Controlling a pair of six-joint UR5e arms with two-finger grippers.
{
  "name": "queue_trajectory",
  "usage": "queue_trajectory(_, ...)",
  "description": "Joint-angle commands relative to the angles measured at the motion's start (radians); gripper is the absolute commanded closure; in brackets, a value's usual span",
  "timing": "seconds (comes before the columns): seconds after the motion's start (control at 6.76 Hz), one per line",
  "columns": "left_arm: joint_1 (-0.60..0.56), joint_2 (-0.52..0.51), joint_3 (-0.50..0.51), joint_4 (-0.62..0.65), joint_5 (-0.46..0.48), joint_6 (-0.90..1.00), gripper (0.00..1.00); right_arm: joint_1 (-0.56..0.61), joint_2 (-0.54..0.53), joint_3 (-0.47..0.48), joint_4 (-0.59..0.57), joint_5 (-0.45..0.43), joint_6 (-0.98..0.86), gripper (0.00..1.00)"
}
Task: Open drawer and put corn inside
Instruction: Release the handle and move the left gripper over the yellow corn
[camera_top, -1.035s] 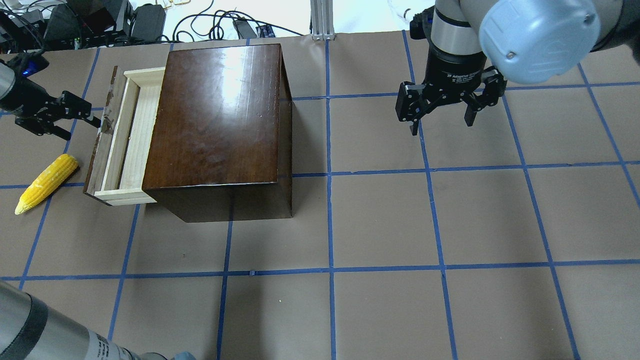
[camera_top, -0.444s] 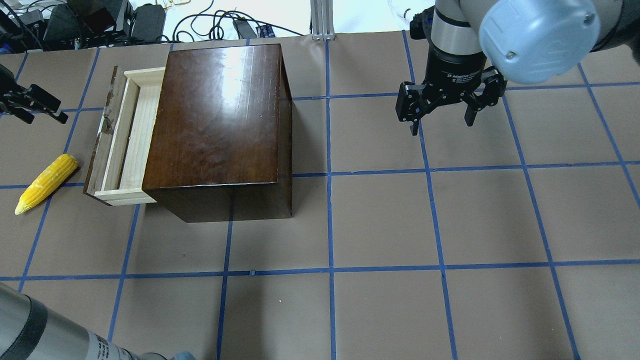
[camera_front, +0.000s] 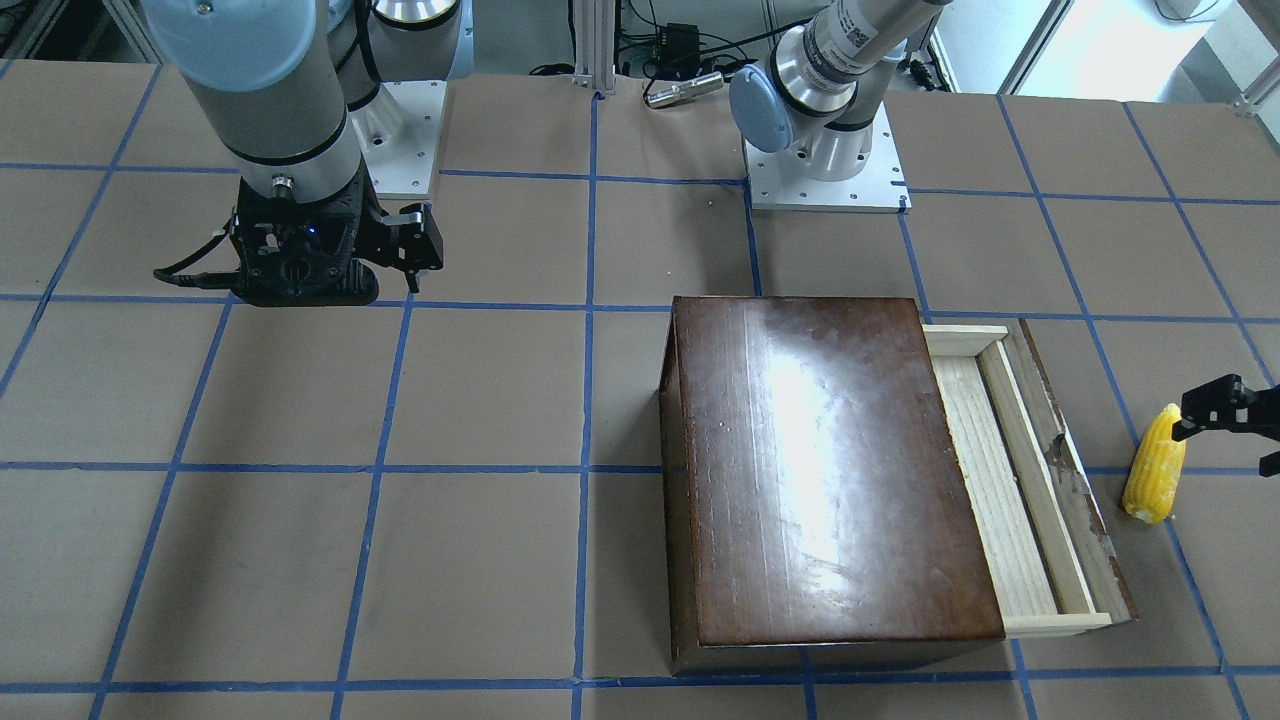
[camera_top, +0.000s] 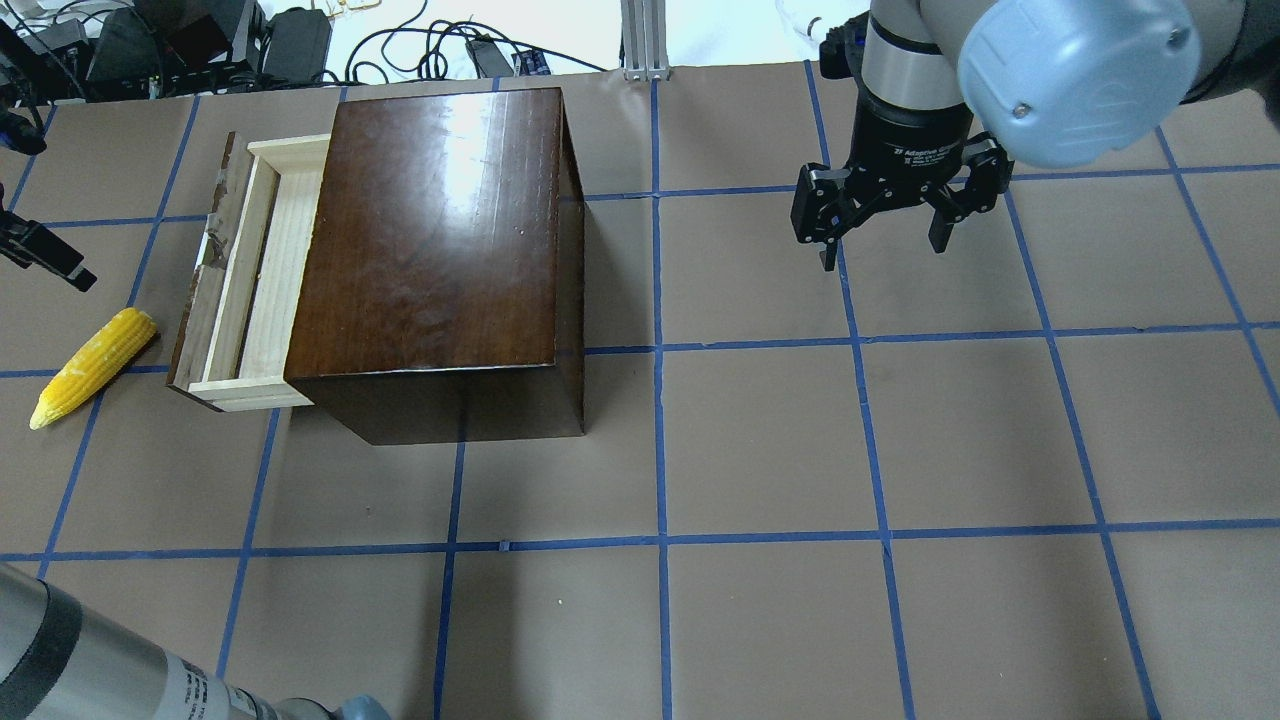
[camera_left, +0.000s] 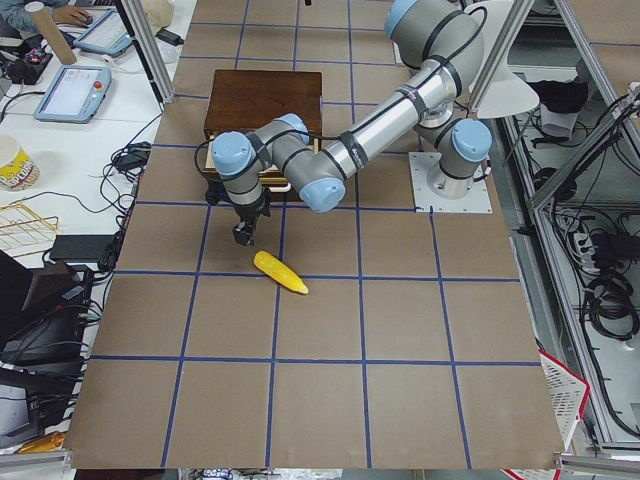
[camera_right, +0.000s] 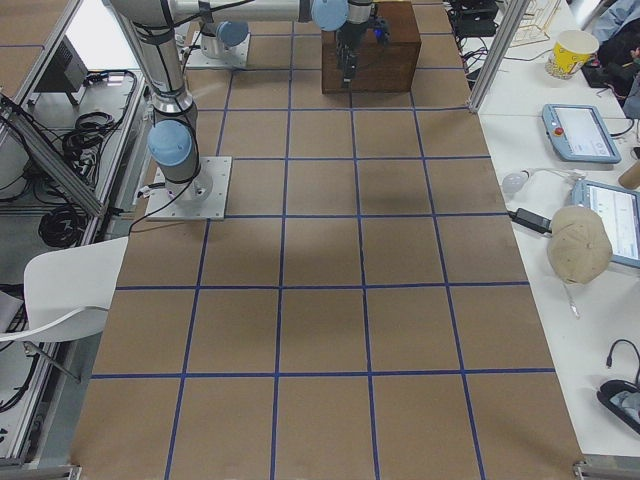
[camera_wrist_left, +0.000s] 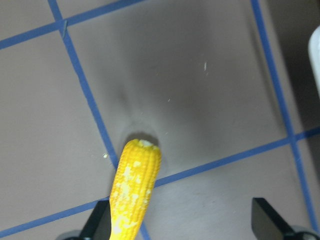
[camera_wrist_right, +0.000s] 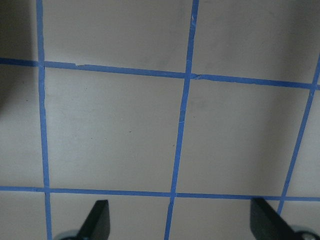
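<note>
Brown gridded table (camera_top: 760, 440); left gripper (camera_wrist_left: 182, 222) spread wide, corn (camera_wrist_left: 134, 190) sits lower left in wrist view, so centre jaws across mid-cob before descending. Drawer (camera_top: 262, 280) partly out.

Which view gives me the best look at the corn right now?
Overhead exterior: the whole corn lies unobstructed near the open drawer. Front-facing shows it with the left gripper by its upper end. Exterior left shows it whole but small; the left wrist crops it; exterior right doesn't show it.
</note>
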Motion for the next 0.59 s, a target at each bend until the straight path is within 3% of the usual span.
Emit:
queue_trajectory(0.0, 0.059, -0.003, -0.118, 0.156, 0.005, 0.203, 0.00, 0.000, 0.000, 0.000, 0.000, 0.001, 0.001, 0.00)
queue_trajectory(0.15, 0.086, -0.009, -0.197, 0.265, 0.005, 0.216, 0.00, 0.000, 0.000, 0.000, 0.000, -0.001, 0.001, 0.00)
queue_trajectory(0.44, 0.087, -0.027, -0.236, 0.315, 0.004, 0.256, 0.00, 0.000, 0.000, 0.000, 0.000, 0.001, 0.001, 0.00)
